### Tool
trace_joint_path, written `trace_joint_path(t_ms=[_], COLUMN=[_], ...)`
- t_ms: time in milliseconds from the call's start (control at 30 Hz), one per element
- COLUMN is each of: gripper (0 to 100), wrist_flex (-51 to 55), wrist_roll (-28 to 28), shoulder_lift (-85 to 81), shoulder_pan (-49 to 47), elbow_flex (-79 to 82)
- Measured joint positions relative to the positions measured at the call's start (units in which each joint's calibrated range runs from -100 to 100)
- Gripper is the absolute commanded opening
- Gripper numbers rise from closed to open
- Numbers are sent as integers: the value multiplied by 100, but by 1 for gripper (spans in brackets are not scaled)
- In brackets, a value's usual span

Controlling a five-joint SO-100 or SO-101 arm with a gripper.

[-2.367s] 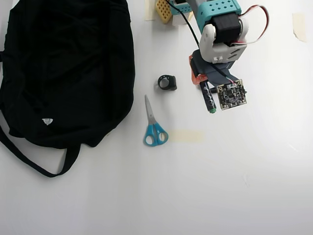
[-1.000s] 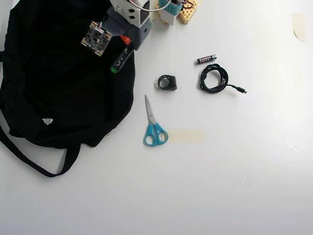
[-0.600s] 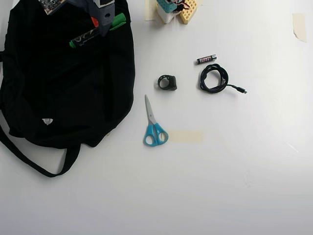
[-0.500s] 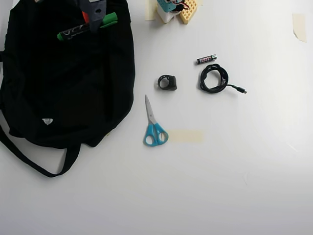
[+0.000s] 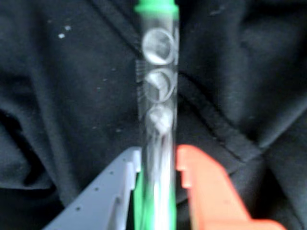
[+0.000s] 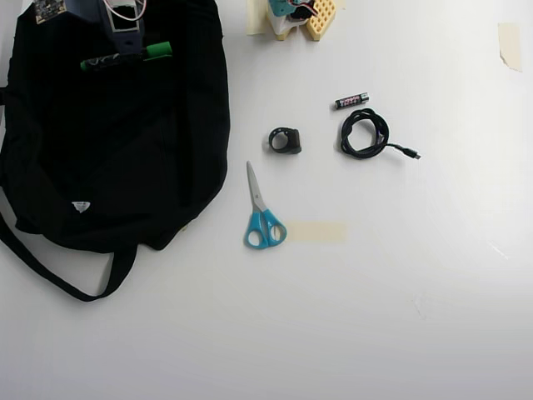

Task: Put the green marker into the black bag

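The green marker has a black barrel with white print and green ends. My gripper is shut on it, with a grey finger on the left and an orange finger on the right in the wrist view. The marker hangs over the folds of the black bag. In the overhead view the marker lies crosswise under my gripper above the upper part of the black bag, at the far left of the table. I cannot tell whether the marker touches the fabric.
On the white table in the overhead view lie blue-handled scissors, a small black ring-shaped part, a coiled black cable, a small black battery and a strip of tape. The arm's base stands at the top edge.
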Motion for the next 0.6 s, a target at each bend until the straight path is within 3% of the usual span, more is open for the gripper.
trace_joint_path(t_ms=[200,367,467,600], gripper=[20,19,2,2], wrist_flex=[198,1434,2104,2250], wrist_roll=[0,0,0,-5], shoulder_lift=[-166,-1984,-2540,-2574], shoulder_pan=[-73,-492,-1256,-3137], elbow_flex=[-204,-503,-503,-503])
